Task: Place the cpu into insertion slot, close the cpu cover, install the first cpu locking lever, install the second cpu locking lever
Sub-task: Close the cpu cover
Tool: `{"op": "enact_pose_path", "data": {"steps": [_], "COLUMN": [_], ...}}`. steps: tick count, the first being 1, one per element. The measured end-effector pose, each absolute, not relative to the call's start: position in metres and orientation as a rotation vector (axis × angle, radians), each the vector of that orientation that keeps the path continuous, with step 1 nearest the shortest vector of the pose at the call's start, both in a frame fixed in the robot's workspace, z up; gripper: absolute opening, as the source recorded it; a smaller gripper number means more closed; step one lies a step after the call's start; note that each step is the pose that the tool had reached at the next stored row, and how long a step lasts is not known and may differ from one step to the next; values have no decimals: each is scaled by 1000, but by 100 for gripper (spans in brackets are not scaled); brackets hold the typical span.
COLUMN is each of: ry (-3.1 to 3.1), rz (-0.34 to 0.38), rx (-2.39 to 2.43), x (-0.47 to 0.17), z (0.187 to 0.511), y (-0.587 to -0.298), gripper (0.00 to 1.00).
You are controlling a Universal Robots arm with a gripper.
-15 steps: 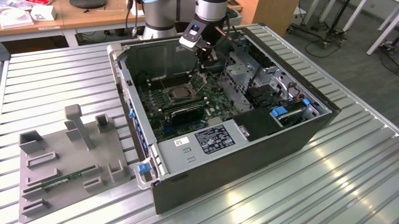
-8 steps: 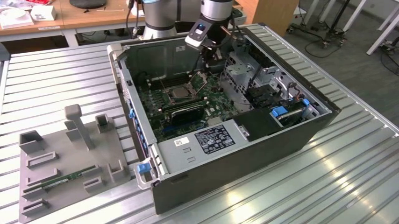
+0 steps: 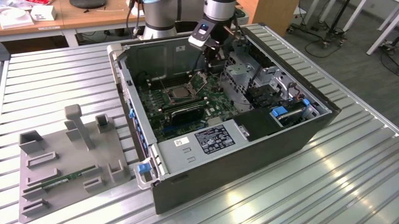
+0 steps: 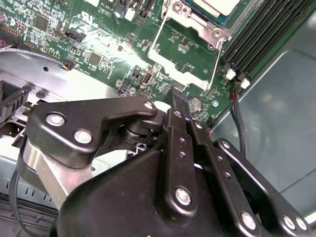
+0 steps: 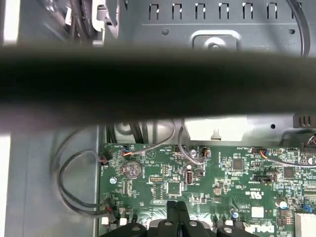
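- Black gripper (image 4: 180,101) links sit closest to the lens in the second wrist view. Its two fingers are pressed together with nothing seen between them. The tips are close over the green circuit board (image 4: 98,44), beside a round coin battery (image 4: 195,103).
- Chip (image 3: 181,92) lies pale face up in the socket (image 4: 217,33), at the middle of the board.
- Cover plate (image 4: 198,20) stands open at the socket's side, raised off the chip.
- One thin wire lever (image 4: 157,35) and a second wire lever (image 4: 216,59) run along the socket's two sides, seemingly unlatched.
- Judging by this, the chip is placed and the cover is still to be closed. Any move on a lever calls for small, exact tip placement against a thin rod.
- In the exterior view the gripper hangs deep in the open computer case (image 3: 262,163), near its far wall, with a silver drive cage (image 3: 240,70) close on the exterior view's right.
- Memory slots (image 4: 256,34) run along one side of the socket, and a black cable (image 5: 74,182) loops at the board's edge. Free room is mostly upward.
- Slatted metal table (image 3: 349,177) carries the case. A grey parts tray (image 3: 62,158) sits well apart on the exterior view's left.
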State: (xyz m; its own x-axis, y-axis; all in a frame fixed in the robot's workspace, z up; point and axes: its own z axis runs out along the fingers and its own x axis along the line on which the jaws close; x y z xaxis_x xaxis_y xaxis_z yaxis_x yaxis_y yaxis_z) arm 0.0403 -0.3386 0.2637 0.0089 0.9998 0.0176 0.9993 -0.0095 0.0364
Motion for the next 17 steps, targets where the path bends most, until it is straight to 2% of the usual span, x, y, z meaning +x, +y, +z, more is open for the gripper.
{"op": "enact_pose_path", "data": {"steps": [17], "ry": [2201], "rz": [60], "rx": [2222], "x": [42], "z": [248], "y": [-339], "gripper": [11]}}
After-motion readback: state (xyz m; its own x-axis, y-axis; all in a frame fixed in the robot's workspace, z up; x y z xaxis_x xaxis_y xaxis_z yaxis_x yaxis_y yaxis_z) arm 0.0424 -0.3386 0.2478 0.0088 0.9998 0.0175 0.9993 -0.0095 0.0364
